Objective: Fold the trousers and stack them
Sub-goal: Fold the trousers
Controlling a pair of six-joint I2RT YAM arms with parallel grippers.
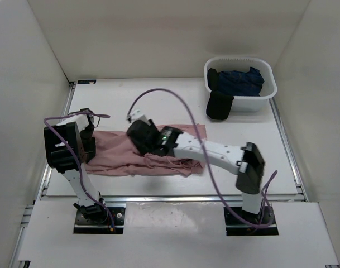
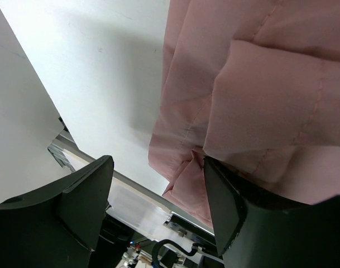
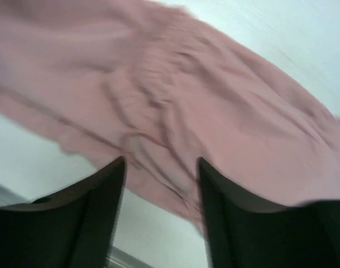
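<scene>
The dusty-pink trousers (image 1: 116, 153) lie wrinkled across the middle of the table, running left to right. My left gripper (image 1: 87, 140) sits at their left end. In the left wrist view this gripper (image 2: 158, 192) is open, and a folded edge of the trousers (image 2: 259, 84) rests against its right finger (image 2: 228, 206); the gap shows mostly bare table. My right gripper (image 1: 138, 136) hovers over the trousers' middle. In the blurred right wrist view it (image 3: 161, 187) is open, with the gathered pink fabric (image 3: 186, 100) beyond the fingertips and nothing clamped.
A white basket (image 1: 253, 103) at the back right holds dark navy garments (image 1: 242, 81); a black one (image 1: 220, 105) hangs over its front wall. A purple cable (image 1: 183, 109) arcs above the right arm. White walls enclose the table on three sides.
</scene>
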